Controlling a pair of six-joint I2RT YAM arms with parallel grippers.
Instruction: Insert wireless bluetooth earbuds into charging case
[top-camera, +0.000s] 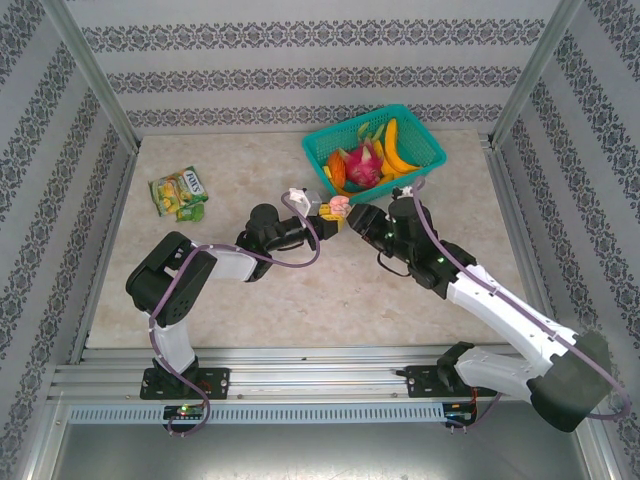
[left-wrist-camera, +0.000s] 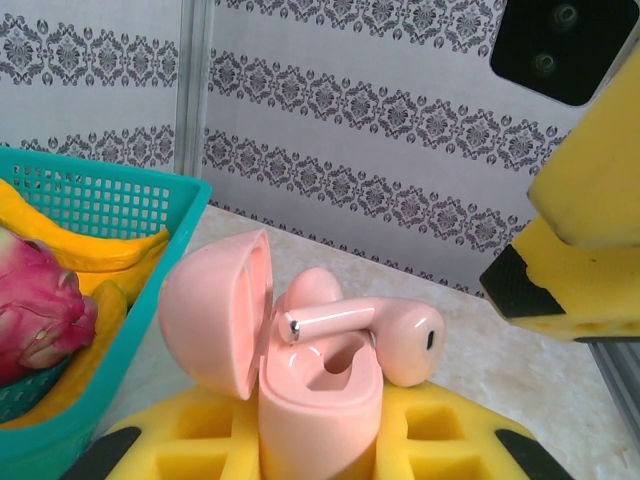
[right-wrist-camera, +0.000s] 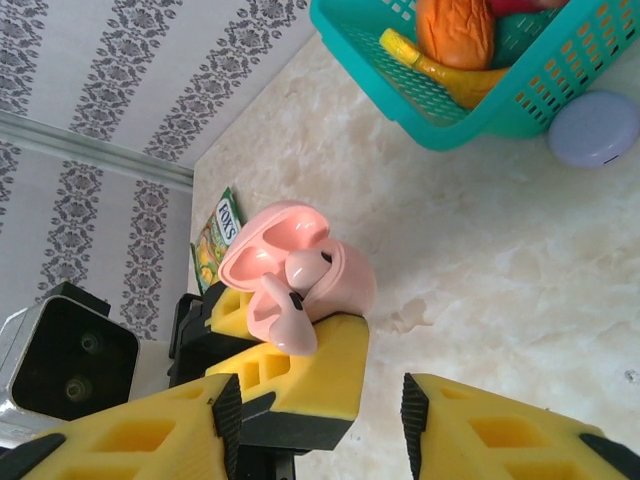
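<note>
My left gripper (left-wrist-camera: 320, 445) is shut on the pink charging case (left-wrist-camera: 320, 410), held upright with its lid (left-wrist-camera: 215, 310) swung open. One pale pink earbud (left-wrist-camera: 312, 288) sits in its well. A second earbud (left-wrist-camera: 400, 335) lies sideways across the empty well, its stem pointing at the lid and its head hanging over the rim. In the right wrist view the case (right-wrist-camera: 350, 285) and the loose earbud (right-wrist-camera: 285, 322) sit just beyond my right gripper (right-wrist-camera: 320, 420), which is open with nothing held. From above, both grippers meet at the case (top-camera: 338, 206).
A teal basket (top-camera: 350, 127) of toy fruit stands right behind the case; its wall (left-wrist-camera: 110, 200) is close on the left. A round purple case (right-wrist-camera: 595, 128) lies beside the basket (right-wrist-camera: 400, 90). A green candy packet (top-camera: 180, 193) lies at the far left.
</note>
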